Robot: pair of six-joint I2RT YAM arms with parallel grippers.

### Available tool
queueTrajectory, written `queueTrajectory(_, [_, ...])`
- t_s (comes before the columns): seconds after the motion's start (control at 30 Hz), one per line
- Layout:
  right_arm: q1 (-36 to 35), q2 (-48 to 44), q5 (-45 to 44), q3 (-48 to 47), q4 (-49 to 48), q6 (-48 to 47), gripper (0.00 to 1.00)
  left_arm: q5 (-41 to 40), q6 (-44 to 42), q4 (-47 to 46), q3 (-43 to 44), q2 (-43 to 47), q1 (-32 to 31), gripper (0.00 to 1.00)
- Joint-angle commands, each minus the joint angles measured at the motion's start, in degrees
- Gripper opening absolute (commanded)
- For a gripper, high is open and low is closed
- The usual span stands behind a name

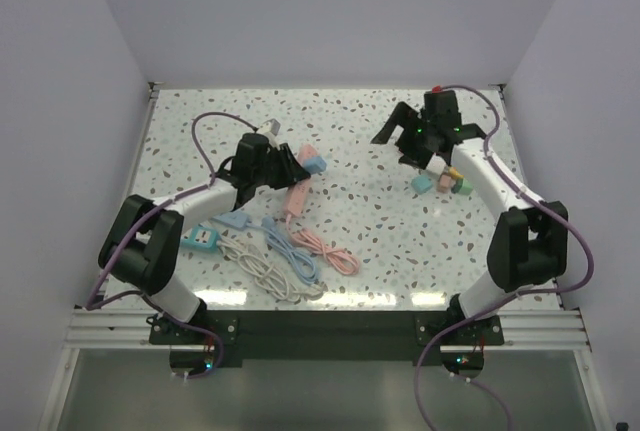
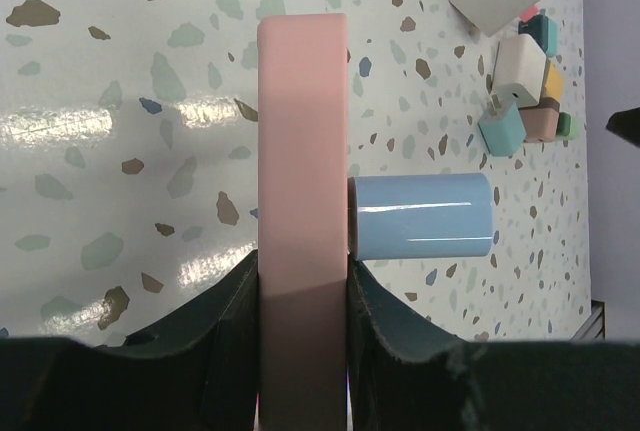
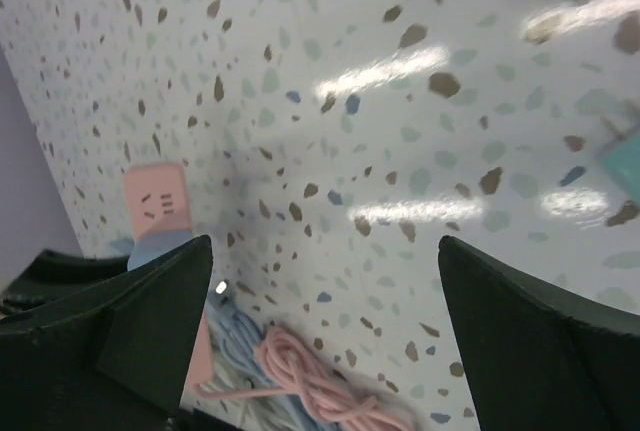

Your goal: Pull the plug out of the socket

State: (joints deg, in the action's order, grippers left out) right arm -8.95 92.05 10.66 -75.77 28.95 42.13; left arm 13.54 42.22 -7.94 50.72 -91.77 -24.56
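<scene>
The right gripper (image 3: 325,241) spans the lower frame, jaws wide apart. A pink socket (image 3: 155,201) shows at left, a pink cable (image 3: 320,381) at bottom.

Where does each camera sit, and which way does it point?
Top external: above and behind, looking down on the speckled table; left arm and right arm show, bases nearest.
Left wrist: on the left gripper, looking along the pink plastic power strip it clamps, pale blue plug at its side; dark fingers show.
Right wrist: on the open right gripper, facing across the table; dark fingers show.
Shared: both wrist views show the pink strip.
</scene>
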Motion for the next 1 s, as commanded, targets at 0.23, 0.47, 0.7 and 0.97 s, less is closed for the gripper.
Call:
queueTrajectory(0.23, [-17.67,1.99,5.09,6.15,-16.7,9.45,0.98,2.11,-1.08,-2.95,3.25,-0.61,-0.58,0.0])
queueTrajectory(0.47, [-20.49,6.99,3.23,2.91,-19.46,13.77,0.98,1.93,-0.12,-3.65,2.54,-0.52,-1.19,0.0])
queueTrajectory(0.7, [-22.86,12.27,1.38,-1.04,-18.49,16.66,0.96,2.02,0.94,-4.71,2.63,-0.26,-1.46,0.0])
queueTrajectory(0.97, [-23.57,12.45,-0.71,-0.17,-21.83,18.16,0.42,1.49,1.64,-5.24,2.1,-0.69,-1.64,0.0])
